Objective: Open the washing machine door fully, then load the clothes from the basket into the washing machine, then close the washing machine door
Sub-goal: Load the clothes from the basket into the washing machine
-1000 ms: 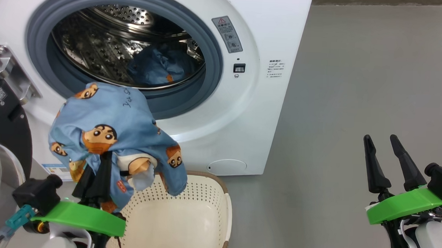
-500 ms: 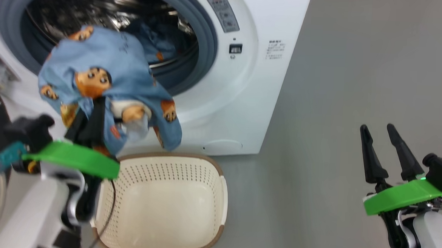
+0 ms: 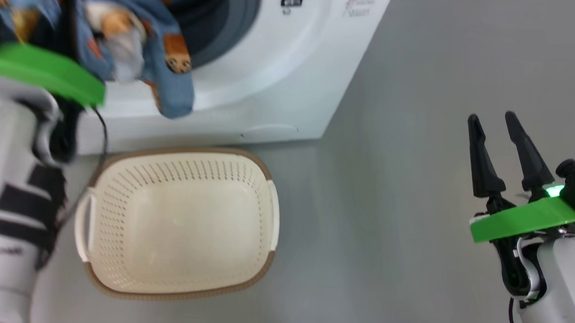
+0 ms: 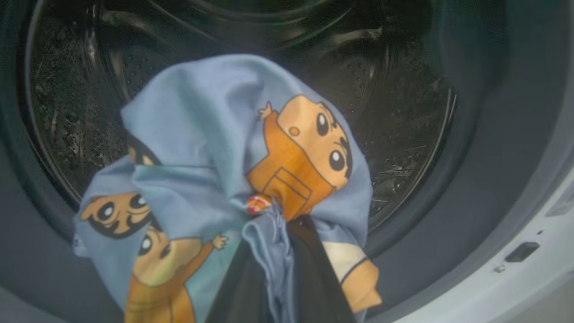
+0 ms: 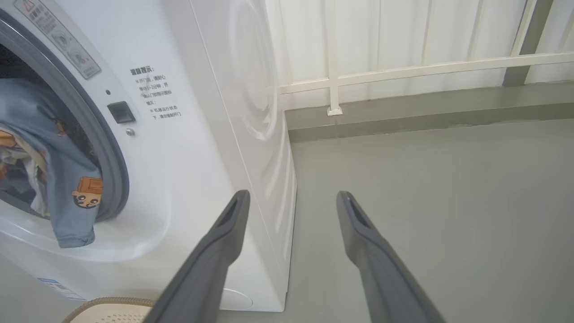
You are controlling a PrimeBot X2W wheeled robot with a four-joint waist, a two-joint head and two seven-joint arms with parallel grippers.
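My left gripper is shut on the light blue clothes, which bunch over its fingers right in front of the steel drum. In the head view the clothes hang at the top left, against the grey seal of the white washing machine. Below them the cream basket stands on the floor with nothing in it. At the right, away from the machine, my right gripper is open and holds nothing. From the right wrist, a fold of the clothes drapes over the seal. The washing machine door is out of view.
Grey floor stretches to the right of the washing machine. A white railing and wall run behind it. My pale left forearm stands beside the basket's left handle. The basket's rim touches the machine's foot.
The head camera has tilted down, so the machine has slid up the picture. My left gripper has carried the clothes up to the drum opening. The right gripper stays open.
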